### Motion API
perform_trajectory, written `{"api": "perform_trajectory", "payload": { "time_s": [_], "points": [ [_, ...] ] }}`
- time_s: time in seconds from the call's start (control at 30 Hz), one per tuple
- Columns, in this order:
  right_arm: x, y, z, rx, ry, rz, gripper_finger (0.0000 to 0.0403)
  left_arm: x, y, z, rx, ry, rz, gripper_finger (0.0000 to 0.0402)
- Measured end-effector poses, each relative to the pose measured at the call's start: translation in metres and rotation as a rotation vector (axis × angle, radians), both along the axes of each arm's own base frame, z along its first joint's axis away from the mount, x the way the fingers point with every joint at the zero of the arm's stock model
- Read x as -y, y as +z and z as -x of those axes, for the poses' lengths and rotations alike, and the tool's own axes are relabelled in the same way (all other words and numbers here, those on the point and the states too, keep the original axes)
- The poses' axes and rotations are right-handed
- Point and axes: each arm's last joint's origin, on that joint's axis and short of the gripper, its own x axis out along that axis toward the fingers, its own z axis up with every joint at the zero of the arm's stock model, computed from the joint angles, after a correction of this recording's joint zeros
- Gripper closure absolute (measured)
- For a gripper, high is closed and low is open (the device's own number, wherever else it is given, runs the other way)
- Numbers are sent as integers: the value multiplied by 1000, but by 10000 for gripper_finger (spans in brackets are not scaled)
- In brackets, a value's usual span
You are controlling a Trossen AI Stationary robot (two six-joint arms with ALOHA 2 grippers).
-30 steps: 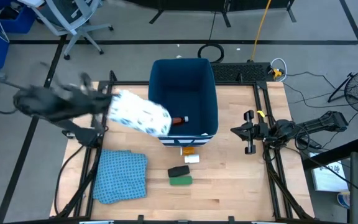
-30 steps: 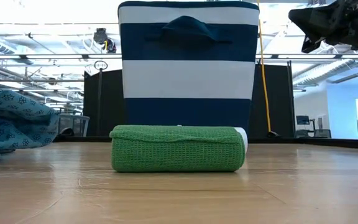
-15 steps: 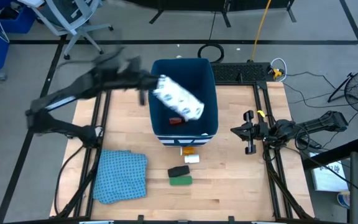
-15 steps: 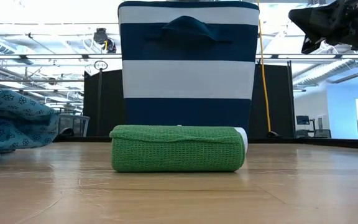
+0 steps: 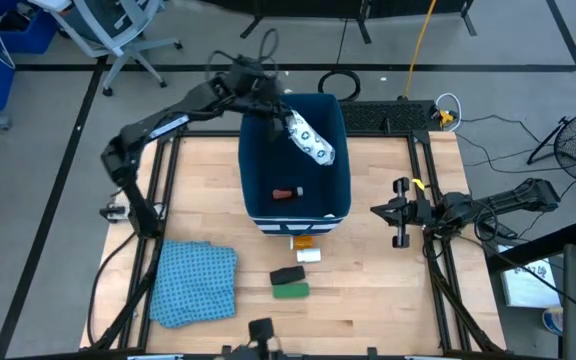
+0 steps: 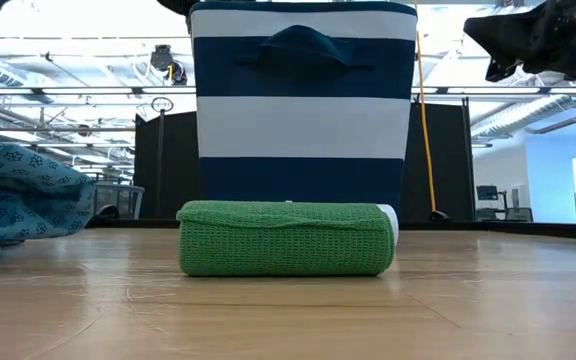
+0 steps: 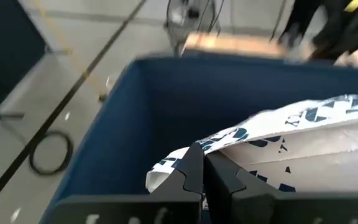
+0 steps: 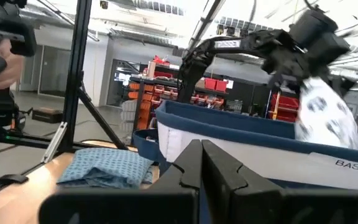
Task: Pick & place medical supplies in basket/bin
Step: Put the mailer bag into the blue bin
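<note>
My left gripper [image 5: 278, 110] is shut on the flat white printed packet [image 5: 311, 140] over the far part of the deep dark-blue bin [image 5: 338, 150]. The red white-capped tube [image 5: 286, 193] lies on the bin's floor. In front of the bin, the orange piece [image 5: 302, 241], white piece [image 5: 309, 256], black block [image 5: 286, 274] and green block [image 5: 290, 290] lie on the table. My right gripper [image 5: 400, 213] is shut and empty at the table's right side. My left gripper pinches the packet's end [image 7: 188, 155] between its two fingers [image 7: 225, 180], coming at it from the table's left. The packet is lifted clear and stretches away from the fingers over the bin's opening, its free end [image 5: 323, 153] slanting toward the near right.
A crumpled blue patterned cloth [image 5: 194, 283] lies at the near left of the table. The bin's tall striped wall [image 6: 303, 120] stands behind the green block [image 6: 286, 238]. Black frame rails run along the table's left and right sides. Bare wood lies right of the small items.
My left gripper has swung from the table's left edge toward the far edge and the right, carrying the packet. The packet was beside the bin's left wall and now hangs over the bin's opening, turned end-on and slanting.
</note>
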Motion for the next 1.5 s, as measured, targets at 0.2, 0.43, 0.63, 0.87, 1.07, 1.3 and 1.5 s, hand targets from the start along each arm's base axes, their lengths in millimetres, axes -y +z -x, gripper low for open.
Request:
{"api": "perform_trajectory", "payload": {
  "time_s": [0.2,0.43,0.63,0.87,1.07,1.3,1.5],
  "points": [
    [0,-1,0,-8,-19,68,403,-13,-26,-16,-146,14,-14,401],
    [0,-2,0,-18,-36,134,403,-15,-58,-27,-343,-9,-66,401],
    [0,-1,0,-18,-59,214,403,-2,-71,-38,-472,-104,-202,401],
    [0,-2,0,-21,-70,253,403,17,-70,-47,-520,-306,-356,401],
    [0,-1,0,-19,-80,280,403,18,-92,-55,-603,-414,-394,401],
    [0,-1,0,-20,-88,296,403,7,-122,-58,-650,-462,-295,401],
    [0,-1,0,-20,-89,298,403,13,-141,-59,-674,-563,-208,401]
  ]
}}
